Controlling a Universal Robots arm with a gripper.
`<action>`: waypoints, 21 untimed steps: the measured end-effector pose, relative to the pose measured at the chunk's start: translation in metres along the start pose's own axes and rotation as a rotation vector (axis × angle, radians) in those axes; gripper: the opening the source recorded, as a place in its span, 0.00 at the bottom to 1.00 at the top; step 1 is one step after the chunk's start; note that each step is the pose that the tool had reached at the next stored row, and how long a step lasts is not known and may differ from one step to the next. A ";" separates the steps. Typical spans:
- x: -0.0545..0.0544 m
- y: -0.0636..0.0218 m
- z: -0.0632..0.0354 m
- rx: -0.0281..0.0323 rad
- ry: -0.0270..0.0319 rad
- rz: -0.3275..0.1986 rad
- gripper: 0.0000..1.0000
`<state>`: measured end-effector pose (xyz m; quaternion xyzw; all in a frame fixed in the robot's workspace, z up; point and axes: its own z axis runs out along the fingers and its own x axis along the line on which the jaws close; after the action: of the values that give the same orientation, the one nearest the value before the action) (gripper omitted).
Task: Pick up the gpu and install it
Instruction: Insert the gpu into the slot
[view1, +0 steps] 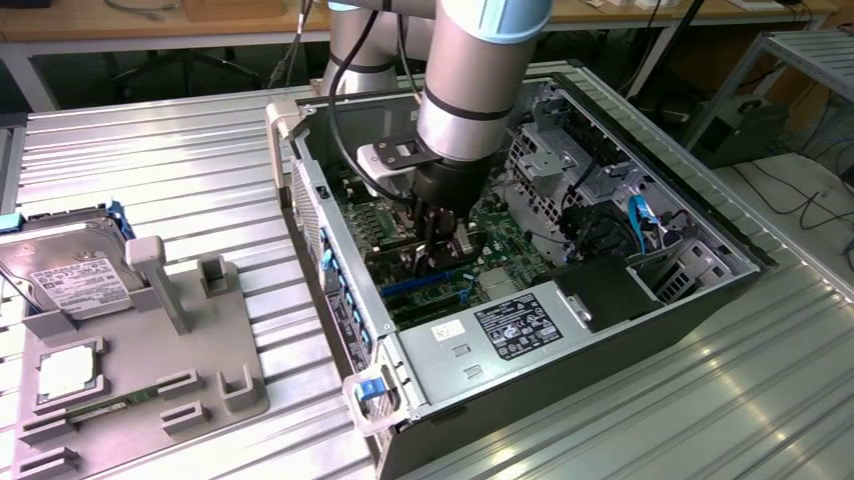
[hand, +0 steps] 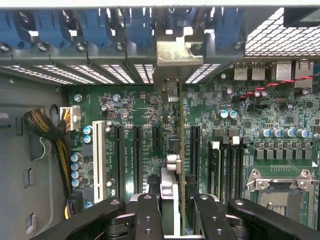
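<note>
The gpu (hand: 171, 165) shows edge-on in the wrist view, a thin card standing upright over the green motherboard (hand: 135, 107) between two long black expansion slots. Its silver end bracket (hand: 172, 54) sits against the rear wall of the computer case, in line with a slot opening. My gripper (hand: 172, 195) is shut on the card, one black finger (hand: 149, 210) on each side. In the exterior view my gripper (view1: 441, 250) reaches down inside the open computer case (view1: 307, 190), low over the motherboard. Whether the card's edge is seated in the slot cannot be told.
Blue slot latches (hand: 100, 25) line the case's rear wall. A yellow-black cable bundle (hand: 47, 130) lies beside the board, and an open processor socket (hand: 277, 195) on the other side. The power supply (view1: 514, 325) fills the near case end. A hard drive (view1: 67, 280) and processor chip (view1: 67, 372) rest on the grey fixture.
</note>
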<state>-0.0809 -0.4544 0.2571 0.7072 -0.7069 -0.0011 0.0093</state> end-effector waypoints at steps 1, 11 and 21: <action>-0.001 0.0000 0.0001 0.0001 -0.0001 0.000 0.30; -0.004 0.0032 0.0015 0.0000 -0.0001 0.000 0.30; -0.007 0.0047 0.0050 0.0002 0.0000 0.000 0.30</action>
<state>-0.0857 -0.4470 0.2521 0.7072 -0.7069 -0.0010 0.0092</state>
